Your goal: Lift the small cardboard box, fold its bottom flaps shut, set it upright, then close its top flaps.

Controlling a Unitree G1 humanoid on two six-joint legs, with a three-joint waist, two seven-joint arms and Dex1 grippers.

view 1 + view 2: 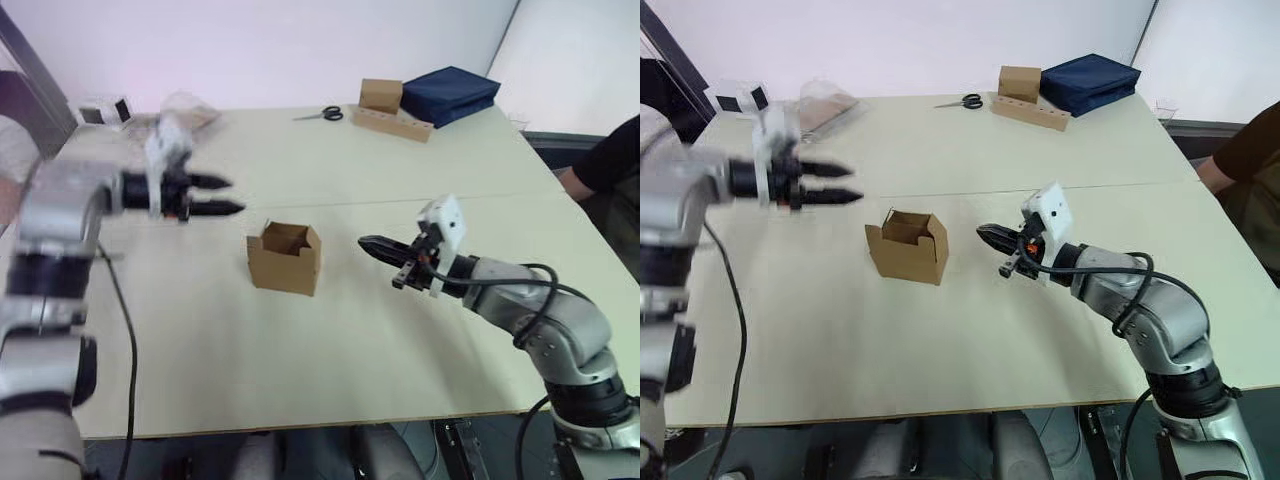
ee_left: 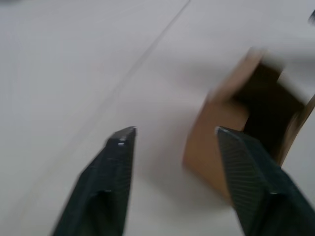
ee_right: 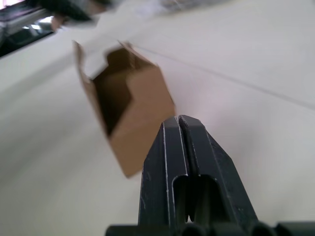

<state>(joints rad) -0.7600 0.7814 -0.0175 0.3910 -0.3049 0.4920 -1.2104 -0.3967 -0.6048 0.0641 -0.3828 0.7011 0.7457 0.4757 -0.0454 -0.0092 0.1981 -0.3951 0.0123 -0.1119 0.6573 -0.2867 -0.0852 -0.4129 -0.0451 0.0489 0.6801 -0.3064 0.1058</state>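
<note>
Broad, pale, matte worktop, made of two slabs meeting at a thin seam. Dark blue fabric bundle, soft and folded, lay at the far right corner. Beside it, a tan cube-shaped carton sat on a long wooden bar drilled with holes. Near the middle stood the small cardboard box, plain brown corrugated board, upright on the worktop with top flaps raised and dark interior showing. Left hand hovered above the worktop to the box's far left, apart from it, ribbed black fingers spread and holding nothing. Right hand pointed at the box from its right, near but not touching, tapered fingers pressed together, empty. Black-handled scissors lay flat at the far edge. White cube with dark square windows sat at the far left corner.
</note>
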